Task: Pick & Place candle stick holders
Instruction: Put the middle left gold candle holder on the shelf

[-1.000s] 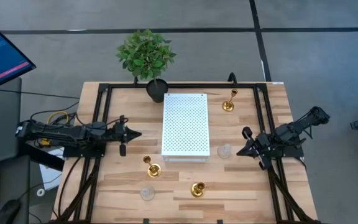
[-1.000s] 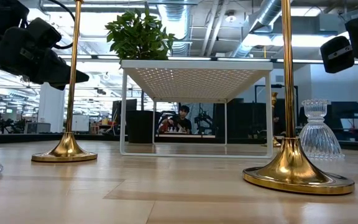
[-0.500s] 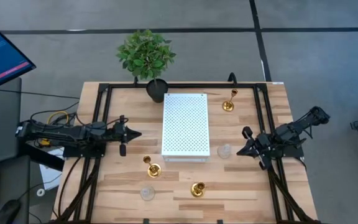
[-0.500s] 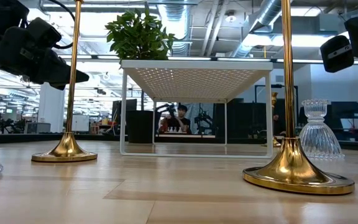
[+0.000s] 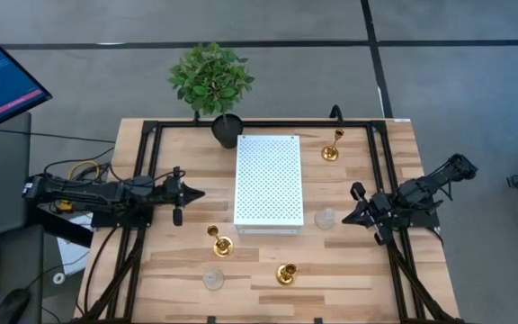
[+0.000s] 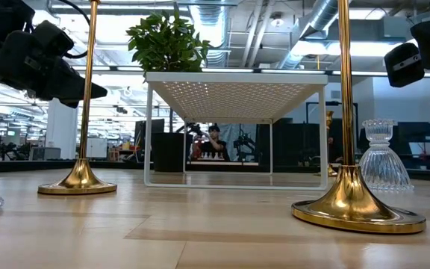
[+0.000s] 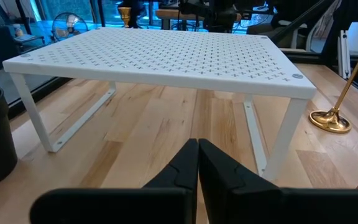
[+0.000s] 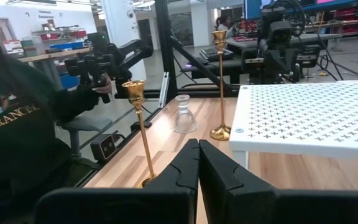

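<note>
Here, five candle stick holders stand on the wooden surface (image 5: 367,270) around a white board (image 5: 269,180) with little holes. One gold holder (image 5: 331,147) is at the far right. Two more, one gold holder (image 5: 219,241) and another gold holder (image 5: 286,273), stand near the front. A glass holder (image 5: 326,218) sits just beside the board's front corner, and a second glass holder (image 5: 212,278) is at the front left.

The gold ones look light, hard and slippery, with thin tall stems, so they may tip over easily. I think the stem, low down, is the best place to grab. The glass ones look heavier and could break; grab the narrow neck.

The left gripper (image 7: 197,163) waits left of the board, fingers pressed together. The right gripper (image 8: 197,163) waits right of it, near the glass holder, also pressed together, holding nothing.

A green plant (image 5: 211,81) stands at the back edge. The room behind is a big workshop, and a person (image 6: 213,142) is far off.
</note>
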Controlling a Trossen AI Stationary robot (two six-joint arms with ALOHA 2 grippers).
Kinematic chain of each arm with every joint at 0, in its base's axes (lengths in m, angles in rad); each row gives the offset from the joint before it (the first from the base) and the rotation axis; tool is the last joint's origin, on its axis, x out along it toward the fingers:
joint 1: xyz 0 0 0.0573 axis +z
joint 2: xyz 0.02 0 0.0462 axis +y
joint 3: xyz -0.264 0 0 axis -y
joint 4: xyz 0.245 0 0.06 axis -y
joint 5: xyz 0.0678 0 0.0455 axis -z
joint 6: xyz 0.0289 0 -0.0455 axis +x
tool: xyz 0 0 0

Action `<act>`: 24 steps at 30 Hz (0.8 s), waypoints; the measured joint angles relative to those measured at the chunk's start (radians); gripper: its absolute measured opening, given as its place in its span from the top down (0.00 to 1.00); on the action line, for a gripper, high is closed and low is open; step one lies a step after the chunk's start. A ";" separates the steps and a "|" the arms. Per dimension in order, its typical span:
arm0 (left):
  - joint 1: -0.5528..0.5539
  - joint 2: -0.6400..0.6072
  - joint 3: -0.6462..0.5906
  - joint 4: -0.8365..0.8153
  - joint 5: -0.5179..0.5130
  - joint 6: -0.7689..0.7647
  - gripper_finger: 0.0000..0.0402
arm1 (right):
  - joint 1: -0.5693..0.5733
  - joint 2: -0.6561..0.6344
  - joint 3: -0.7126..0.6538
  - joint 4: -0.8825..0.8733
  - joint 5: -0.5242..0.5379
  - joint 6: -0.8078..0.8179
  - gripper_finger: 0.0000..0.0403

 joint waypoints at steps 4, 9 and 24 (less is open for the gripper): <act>0.000 0.000 0.000 0.004 0.000 0.000 0.97 | 0.000 0.000 0.000 0.000 0.001 0.000 1.00; 0.000 0.000 0.000 0.019 0.000 0.000 0.97 | 0.000 0.000 0.000 0.000 0.002 0.000 1.00; 0.000 0.000 0.000 0.038 0.000 0.000 0.97 | 0.000 0.000 0.000 0.000 0.006 0.000 1.00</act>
